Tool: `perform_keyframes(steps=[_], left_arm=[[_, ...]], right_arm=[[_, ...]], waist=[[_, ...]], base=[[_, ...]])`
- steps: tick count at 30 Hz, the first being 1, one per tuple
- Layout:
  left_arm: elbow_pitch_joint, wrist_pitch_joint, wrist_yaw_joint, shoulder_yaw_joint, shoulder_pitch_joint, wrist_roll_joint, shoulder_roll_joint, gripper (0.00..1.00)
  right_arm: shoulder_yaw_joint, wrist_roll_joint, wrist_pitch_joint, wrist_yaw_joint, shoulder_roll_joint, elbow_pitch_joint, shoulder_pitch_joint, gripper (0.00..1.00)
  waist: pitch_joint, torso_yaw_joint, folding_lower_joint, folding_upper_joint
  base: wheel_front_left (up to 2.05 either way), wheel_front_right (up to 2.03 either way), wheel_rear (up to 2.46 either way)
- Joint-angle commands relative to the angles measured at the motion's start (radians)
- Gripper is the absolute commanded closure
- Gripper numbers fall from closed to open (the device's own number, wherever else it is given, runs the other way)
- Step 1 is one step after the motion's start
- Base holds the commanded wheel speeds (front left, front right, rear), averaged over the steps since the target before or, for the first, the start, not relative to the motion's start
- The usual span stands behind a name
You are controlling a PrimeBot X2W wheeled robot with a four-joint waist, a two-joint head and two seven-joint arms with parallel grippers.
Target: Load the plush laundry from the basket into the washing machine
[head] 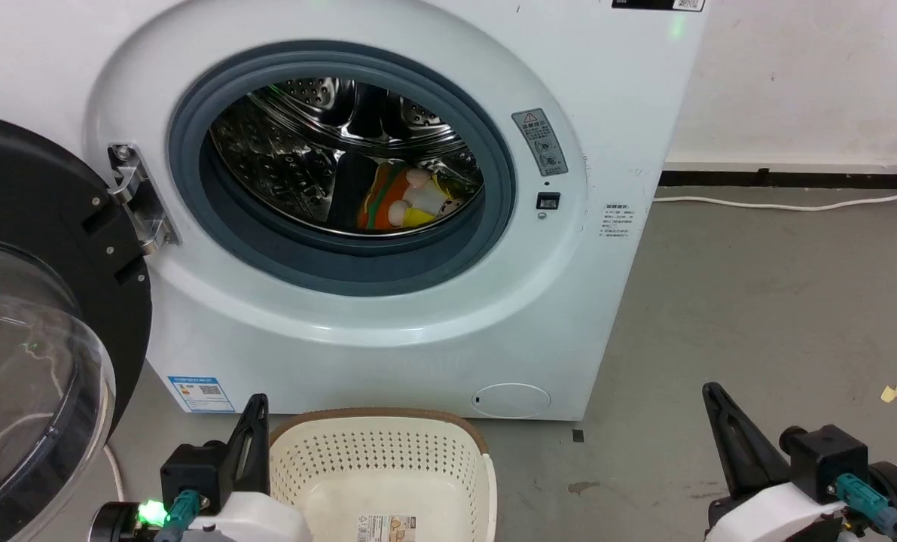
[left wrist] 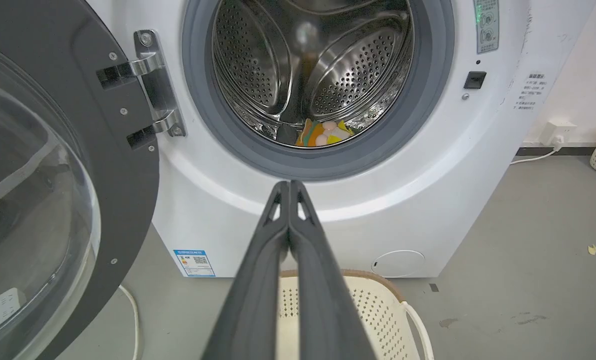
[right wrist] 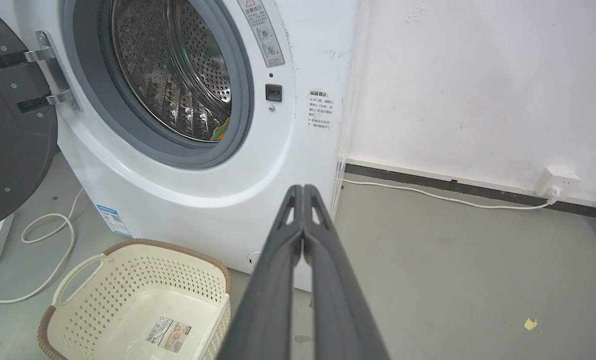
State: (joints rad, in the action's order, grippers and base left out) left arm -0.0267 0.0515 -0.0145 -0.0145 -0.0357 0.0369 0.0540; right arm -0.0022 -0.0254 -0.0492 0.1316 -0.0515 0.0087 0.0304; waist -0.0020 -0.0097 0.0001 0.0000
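The washing machine [head: 448, 331] is wearing a grey warning sticker [head: 540, 141] at 3 o'clock of its door opening. The sticker is showing a triangle sign and small pictograms, with print too fine to read. A block of tiny characters [head: 620, 220] is sitting at about 4 o'clock of the opening, also unreadable. A blue-topped sticker [head: 201, 393] with a QR code is sitting at 7 o'clock on the front panel. On the floor of the basket [head: 373, 459] a printed label [right wrist: 171, 334] with a barcode is lying flat.

The plush laundry [head: 399, 199] is lying inside the steel drum [head: 282, 165], at about 5 o'clock of the opening in the head view. Its long axis is seeming to run from 9 o'clock to 3 o'clock, though which end is the head cannot be told. It is showing orange and green stripes at 9 o'clock of itself, yellow cloth at 3 o'clock and rounded pale pink parts between.

The glass door [head: 56, 248] is hanging wide open at 9 o'clock. The basket is standing on the floor just before the machine, at 6 o'clock.

The left gripper [left wrist: 288, 190] is pressing its fingers together on nothing. The right gripper [right wrist: 303, 192] is doing likewise, fingertips touching.
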Motion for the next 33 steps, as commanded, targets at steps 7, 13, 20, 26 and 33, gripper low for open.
perform_keyframes(steps=[7,13,20,26,33], left_arm=[[0.013,-0.019,0.008,0.008,0.023,-0.017,-0.001,1.0],[0.018,-0.031,0.011,0.01,0.028,-0.024,-0.002,1.0],[0.023,-0.044,0.013,0.013,0.033,-0.032,-0.003,1.0],[0.027,-0.051,0.014,0.014,0.036,-0.037,-0.004,1.0],[0.027,-0.051,0.014,0.014,0.036,-0.037,-0.004,1.0]], right_arm=[[0.002,0.013,0.017,-0.001,0.001,-0.006,-0.018,1.0],[0.002,0.018,0.029,-0.001,0.001,-0.007,-0.023,1.0],[0.002,0.022,0.041,-0.001,0.001,-0.008,-0.028,1.0],[0.002,0.025,0.049,-0.001,0.001,-0.009,-0.03,1.0],[0.002,0.025,0.049,-0.001,0.001,-0.009,-0.03,1.0]], waist=[[0.001,0.003,-0.0001,0.0],[0.001,0.006,-0.0001,0.0],[0.002,0.008,-0.0001,0.0],[0.002,0.01,-0.0001,0.0],[0.002,0.01,-0.0001,0.0]], base=[[0.0,0.0,0.0],[0.0,0.0,0.0],[0.0,0.0,0.0],[0.0,0.0,0.0],[0.0,0.0,0.0]])
